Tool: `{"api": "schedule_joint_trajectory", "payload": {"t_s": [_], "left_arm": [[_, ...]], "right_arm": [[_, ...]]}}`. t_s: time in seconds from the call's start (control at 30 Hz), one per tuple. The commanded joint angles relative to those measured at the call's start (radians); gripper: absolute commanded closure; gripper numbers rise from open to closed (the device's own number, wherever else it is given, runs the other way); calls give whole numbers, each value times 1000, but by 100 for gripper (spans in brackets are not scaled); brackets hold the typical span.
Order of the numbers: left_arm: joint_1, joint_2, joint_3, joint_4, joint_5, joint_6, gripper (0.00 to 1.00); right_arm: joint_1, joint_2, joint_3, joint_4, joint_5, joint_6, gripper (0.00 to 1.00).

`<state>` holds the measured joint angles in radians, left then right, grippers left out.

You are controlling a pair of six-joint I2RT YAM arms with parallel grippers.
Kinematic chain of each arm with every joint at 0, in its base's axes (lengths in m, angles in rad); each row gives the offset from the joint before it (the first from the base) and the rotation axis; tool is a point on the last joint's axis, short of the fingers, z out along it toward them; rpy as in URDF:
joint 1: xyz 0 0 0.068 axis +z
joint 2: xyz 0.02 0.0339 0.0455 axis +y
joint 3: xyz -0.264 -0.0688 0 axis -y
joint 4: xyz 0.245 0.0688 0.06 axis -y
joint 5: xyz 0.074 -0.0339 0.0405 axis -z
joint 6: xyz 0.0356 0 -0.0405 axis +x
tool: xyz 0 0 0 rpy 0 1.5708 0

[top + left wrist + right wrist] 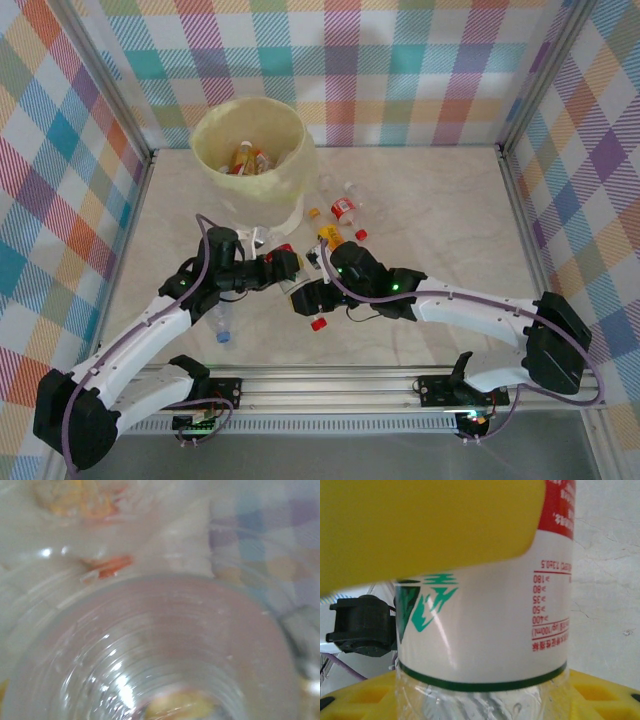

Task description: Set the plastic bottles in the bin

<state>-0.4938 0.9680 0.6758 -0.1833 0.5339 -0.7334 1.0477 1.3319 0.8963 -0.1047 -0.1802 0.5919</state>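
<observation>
Pale-yellow bin (282, 188), back-left on the desk (430, 230) from above, bottles (247, 158) inside and beside it. Left wrist: blurry clear bottle (150, 650), we can't tell the left end effector's (288, 266) grip. Right wrist: right end effector (480, 625) clamps a white-labelled bottle (490, 605).

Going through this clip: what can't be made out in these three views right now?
Left wrist view: the clear ribbed plastic bottle is too close and blurred; its label, its cap, and whether the left claw grips it are unreadable.
Right wrist view: the white-labelled clear bottle is cut off by the frame edges, with part of its label hidden by a yellow finger.
Top view: the bottles inside the round pale-yellow bin are too small to count.
</observation>
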Motion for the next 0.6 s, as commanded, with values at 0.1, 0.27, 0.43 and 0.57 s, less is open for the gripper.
{"api": "schedule_joint_trajectory", "payload": {"t_s": [0.1, 0.27, 0.43, 0.57], "left_arm": [[-9, -20, 52, 42, -55, -61, 37], [-8, -33, 128, -43, -79, -42, 42], [4, -16, 305, -253, -166, 62, 44], [40, 52, 478, -351, -184, 137, 44]], "right_arm": [[3, -19, -10, 22, 1, -18, 40], [4, -34, -8, 22, 8, -20, 20], [2, -93, 0, -13, 17, -49, 9], [0, -175, 4, -54, 51, -78, 6]]}}
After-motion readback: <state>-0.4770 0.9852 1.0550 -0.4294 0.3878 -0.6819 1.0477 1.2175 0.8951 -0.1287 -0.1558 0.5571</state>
